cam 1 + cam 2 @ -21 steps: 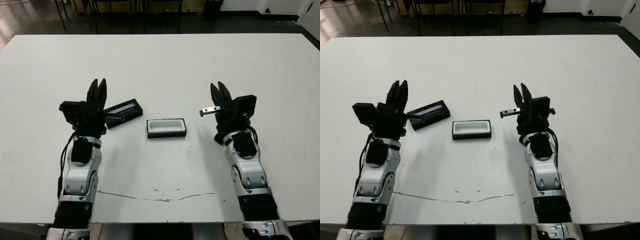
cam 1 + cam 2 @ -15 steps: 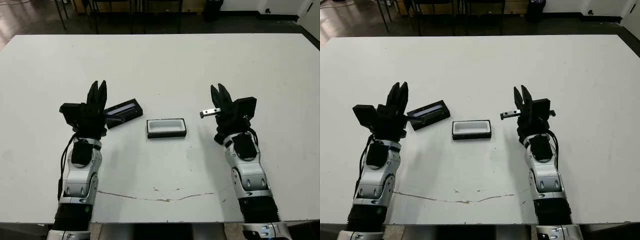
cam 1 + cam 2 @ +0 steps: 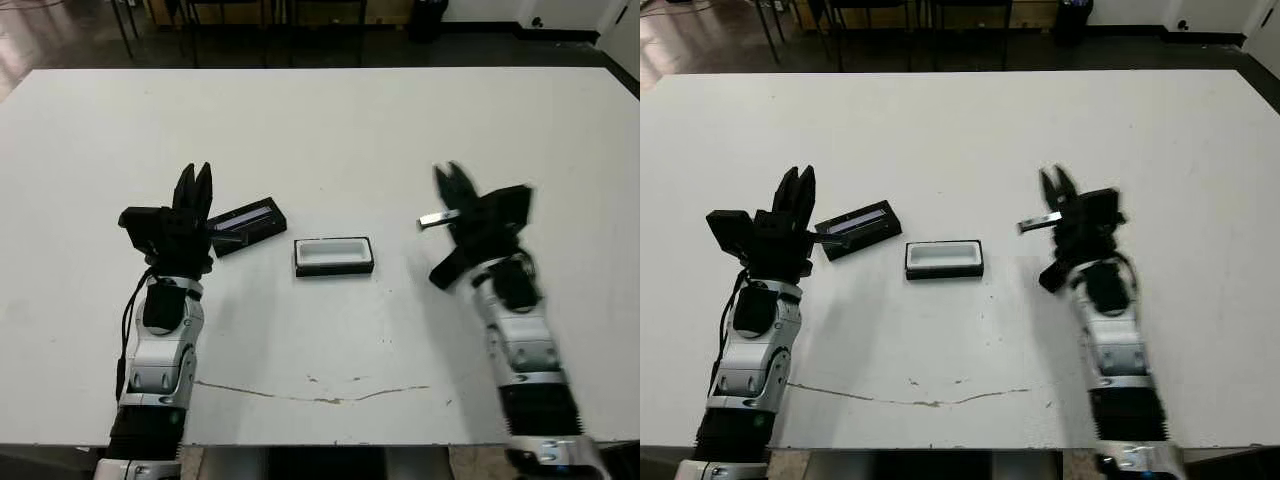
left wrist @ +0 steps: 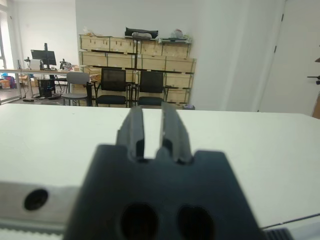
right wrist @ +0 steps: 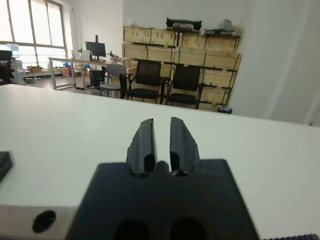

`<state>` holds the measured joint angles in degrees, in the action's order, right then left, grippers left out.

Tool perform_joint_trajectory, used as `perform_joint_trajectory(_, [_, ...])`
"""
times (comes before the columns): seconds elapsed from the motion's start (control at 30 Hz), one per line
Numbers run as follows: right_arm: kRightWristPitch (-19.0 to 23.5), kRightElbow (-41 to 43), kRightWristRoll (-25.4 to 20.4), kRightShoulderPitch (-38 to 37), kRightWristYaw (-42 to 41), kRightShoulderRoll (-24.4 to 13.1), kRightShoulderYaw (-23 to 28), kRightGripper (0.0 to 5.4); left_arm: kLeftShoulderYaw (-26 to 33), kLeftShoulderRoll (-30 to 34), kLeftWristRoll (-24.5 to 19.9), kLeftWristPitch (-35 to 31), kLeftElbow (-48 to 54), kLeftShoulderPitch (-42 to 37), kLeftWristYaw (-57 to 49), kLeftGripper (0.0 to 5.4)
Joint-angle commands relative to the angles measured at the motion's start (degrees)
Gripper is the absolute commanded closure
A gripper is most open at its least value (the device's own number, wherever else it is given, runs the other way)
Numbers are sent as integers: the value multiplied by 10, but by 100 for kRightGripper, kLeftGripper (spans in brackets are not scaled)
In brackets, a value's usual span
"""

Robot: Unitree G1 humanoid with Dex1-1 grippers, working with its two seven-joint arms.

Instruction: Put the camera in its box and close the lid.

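the right gripper (image 3: 448, 180), fingers nearly closed on nothing, is shown shifted outward from the open box (image 3: 333, 256) at table centre, the left gripper (image 3: 194, 184) likewise nearly closed beside the lid (image 3: 246, 225); the camera is partly hidden under the right arm, so nothing is yet packed.

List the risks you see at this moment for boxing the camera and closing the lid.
1. The box shows only its white lining, and the camera is on the table, partly hidden under the right arm. Closing it now might leave it empty.
2. The lid lies close beside the left gripper. A careless move could knock it away.
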<state>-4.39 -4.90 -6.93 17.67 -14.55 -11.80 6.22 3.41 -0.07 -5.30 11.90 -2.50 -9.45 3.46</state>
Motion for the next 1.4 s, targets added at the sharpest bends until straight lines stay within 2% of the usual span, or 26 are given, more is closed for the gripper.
perform_joint_trajectory(0.03, [-15,-18,-25,10,-47,-50,27,540,4,3,2,-6,3,7,-5,539])
perform_joint_trajectory(0.13, [0,-26,-26,20,-79,-104,44,540,5,5,-1,-9,6,9,-2,539])
perform_joint_trajectory(0.27, [20,-96,-42,67,-146,-168,54,540,4,7,2,-8,8,11,-1,539])
perform_joint_trajectory(0.4, [22,-179,-23,123,-229,-222,23,540,4,10,2,-11,14,16,0,539])
perform_joint_trajectory(0.53, [7,-271,28,195,-313,-256,-43,540,6,8,-7,-21,18,17,2,539])
perform_joint_trajectory(0.67, [-28,-384,72,283,-424,-258,-112,540,8,11,-5,-16,17,15,2,539])
perform_joint_trajectory(0.93, [-65,-528,152,376,-480,-221,-191,540,9,15,0,-21,26,19,1,539])
perform_joint_trajectory(0.97, [-73,-536,161,379,-480,-218,-197,540,9,15,0,-21,27,19,1,539])
perform_joint_trajectory(1.17, [-33,-540,185,370,-485,-205,-217,540,8,16,4,-18,26,21,2,539])
perform_joint_trajectory(1.4, [-71,-558,208,349,-487,-207,-237,540,5,16,7,-16,25,22,1,539])
